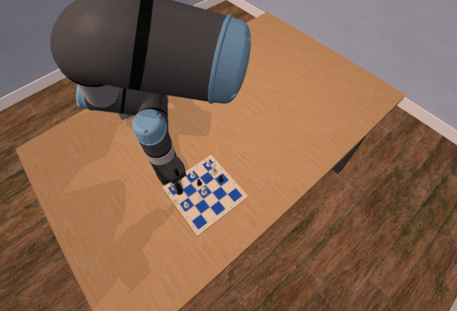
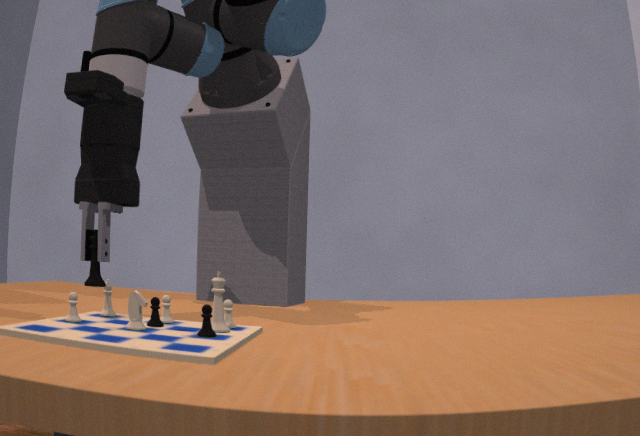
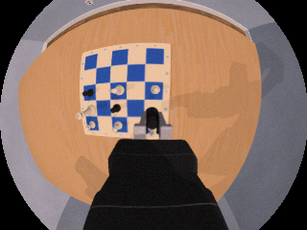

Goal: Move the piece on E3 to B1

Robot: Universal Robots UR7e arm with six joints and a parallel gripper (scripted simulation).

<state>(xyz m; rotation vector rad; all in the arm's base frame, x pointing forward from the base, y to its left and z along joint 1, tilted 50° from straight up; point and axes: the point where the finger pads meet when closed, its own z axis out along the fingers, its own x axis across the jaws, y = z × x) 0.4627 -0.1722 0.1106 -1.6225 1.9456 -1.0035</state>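
A small blue and cream chessboard (image 1: 206, 195) lies on the wooden table, also in the side view (image 2: 129, 333) and the wrist view (image 3: 125, 86). My gripper (image 2: 96, 258) is shut on a black piece (image 2: 94, 272), held upright by its top. The piece's base hangs just above the board's far left part, over a square near the edge by the arm (image 1: 178, 188). In the wrist view the piece (image 3: 152, 118) shows between the fingers at the board's near edge. Whether the base touches the board I cannot tell.
Several white pieces stand on the board, among them a knight (image 2: 135, 310) and a tall king (image 2: 219, 303). Two black pawns (image 2: 155, 312) (image 2: 206, 321) stand among them. The grey robot pedestal (image 2: 253, 188) rises behind the board.
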